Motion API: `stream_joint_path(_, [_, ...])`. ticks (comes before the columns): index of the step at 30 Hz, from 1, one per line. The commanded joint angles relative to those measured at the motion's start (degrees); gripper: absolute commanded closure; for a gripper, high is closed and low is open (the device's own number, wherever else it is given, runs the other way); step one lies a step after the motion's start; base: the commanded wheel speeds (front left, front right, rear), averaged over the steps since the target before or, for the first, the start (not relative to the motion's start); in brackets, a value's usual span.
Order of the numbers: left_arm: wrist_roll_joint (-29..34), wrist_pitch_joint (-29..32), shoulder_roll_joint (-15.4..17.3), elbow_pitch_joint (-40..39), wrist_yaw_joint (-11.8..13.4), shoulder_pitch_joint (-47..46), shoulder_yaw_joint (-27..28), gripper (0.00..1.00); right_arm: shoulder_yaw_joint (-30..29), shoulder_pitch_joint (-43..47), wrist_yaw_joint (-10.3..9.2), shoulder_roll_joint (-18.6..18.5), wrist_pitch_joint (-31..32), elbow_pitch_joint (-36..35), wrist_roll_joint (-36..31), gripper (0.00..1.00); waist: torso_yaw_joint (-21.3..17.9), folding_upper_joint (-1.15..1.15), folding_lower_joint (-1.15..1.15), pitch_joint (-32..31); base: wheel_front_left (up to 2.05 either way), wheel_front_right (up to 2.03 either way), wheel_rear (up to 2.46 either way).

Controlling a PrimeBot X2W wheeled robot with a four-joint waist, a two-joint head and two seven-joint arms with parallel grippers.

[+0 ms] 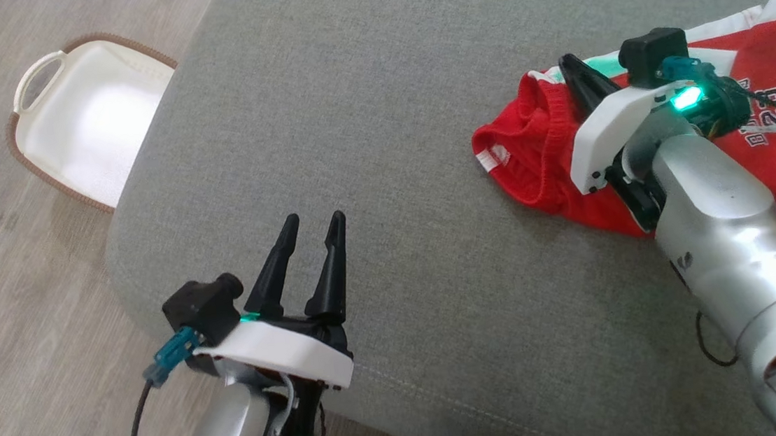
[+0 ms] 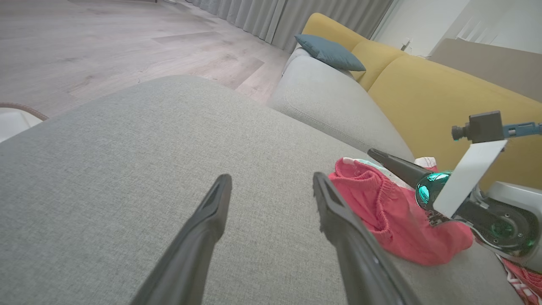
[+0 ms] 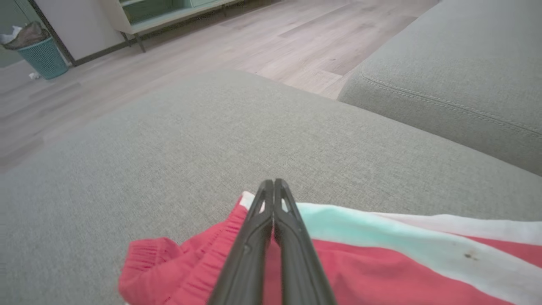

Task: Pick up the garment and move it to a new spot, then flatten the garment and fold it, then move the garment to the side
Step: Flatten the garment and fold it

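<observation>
Head view: red garment [image 1: 536, 149] crumpled on grey cushion [image 1: 385, 106], right side; left gripper [image 1: 315, 217] wide, empty.
Left wrist view: garment [image 2: 381, 212] looks a soft, light knit, likely to sag.
Right wrist view: right gripper [image 3: 274, 182] fingers together at white edge; pinch unclear; ribbed hem suits gripping.

Head camera looks steeply down while wrist cameras skim low across the cushion [image 1: 381, 141] (all share the garment [image 1: 545, 162])
</observation>
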Motion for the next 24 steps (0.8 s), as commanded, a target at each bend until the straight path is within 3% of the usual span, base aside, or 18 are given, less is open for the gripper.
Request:
stream_joint_path(1, [0.5,-0.3,0.6,-1.5,0.2,-1.2,2.4,0.00,1.0,-1.7,-0.04,1.1,-1.7,-2.2,1.7,1.00,-0.3,0.00,0.00,-0.7,0.00,0.00,0.00])
stream_joint_path(5, [1.1,-0.3,0.6,-1.5,0.3,-0.7,3.4,0.00,1.0,-1.3,-0.04,1.3,-3.0,-2.1,2.8,1.00,-1.5,0.00,0.00,-1.6,0.00,0.00,0.00])
stream_joint_path(6, [1.4,-0.3,0.6,-1.5,0.2,-0.6,3.8,0.00,1.4,-1.2,-0.04,1.4,-3.3,-2.0,2.6,0.54,-2.0,0.00,0.00,-1.9,0.00,0.00,0.00])
stream_joint_path(7, [1.7,-0.3,0.6,-1.5,0.1,-0.5,4.1,0.00,2.0,-1.2,-0.04,1.5,-3.4,-1.8,2.3,0.00,-2.5,0.00,0.00,-2.2,0.00,0.00,0.00])
stream_joint_path(16, [3.5,-0.3,0.6,-1.6,-0.5,-0.3,6.1,0.00,-0.4,-0.9,-0.04,2.5,-6.9,-1.2,3.0,0.00,-6.4,0.00,0.00,-5.8,0.00,0.00,0.00])
stream_joint_path(24, [5.3,-0.3,0.6,-2.3,-1.0,1.3,9.3,0.00,-6.9,6.8,-0.04,1.7,-8.4,-6.1,0.8,0.00,-12.7,0.00,0.00,-10.0,0.00,0.00,0.00])
